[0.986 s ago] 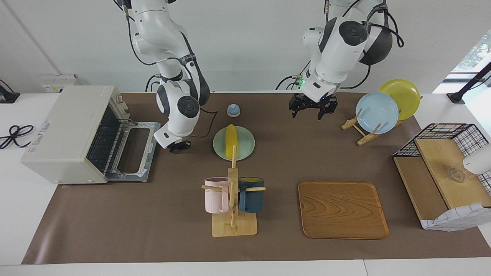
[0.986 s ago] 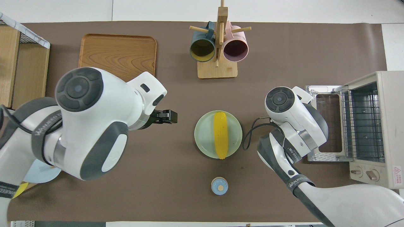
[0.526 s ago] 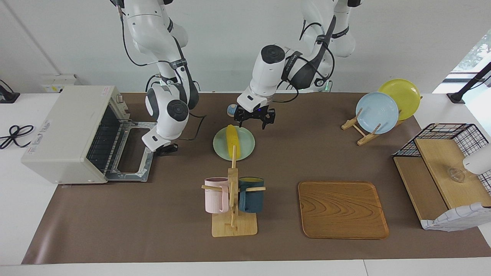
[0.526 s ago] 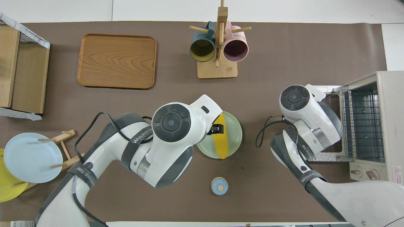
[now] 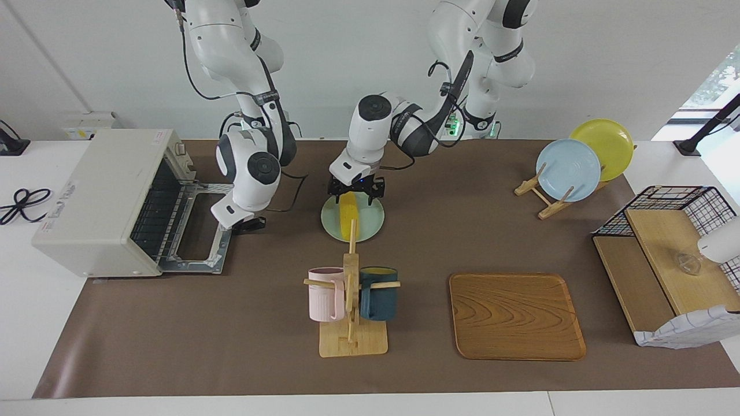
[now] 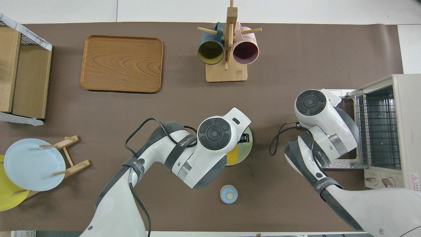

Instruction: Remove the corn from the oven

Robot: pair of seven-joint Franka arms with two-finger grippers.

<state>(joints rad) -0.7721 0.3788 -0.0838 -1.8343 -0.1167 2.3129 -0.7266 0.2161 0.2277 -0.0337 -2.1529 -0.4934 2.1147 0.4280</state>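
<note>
The yellow corn (image 5: 348, 216) lies on a pale green plate (image 5: 373, 222) mid-table, outside the oven. In the overhead view only its tip (image 6: 233, 158) shows under the left arm. The off-white oven (image 5: 104, 196) stands at the right arm's end of the table, its door (image 5: 199, 231) folded down flat and its rack bare (image 6: 378, 128). My left gripper (image 5: 356, 195) is open and low over the corn's middle, one finger on each side. I cannot tell if it touches. My right gripper (image 5: 250, 225) hangs low beside the open door's edge.
A mug rack (image 5: 351, 300) with a pink and a dark blue mug stands just beside the plate, farther from the robots. A wooden tray (image 5: 516, 316), a plate stand (image 5: 568, 169) and a wire shelf (image 5: 670, 254) lie toward the left arm's end. A small blue knob (image 6: 228, 194) sits near the robots.
The left arm has swung from its own end of the table to the plate and come down over the corn. The right gripper has drifted slightly toward the oven door.
</note>
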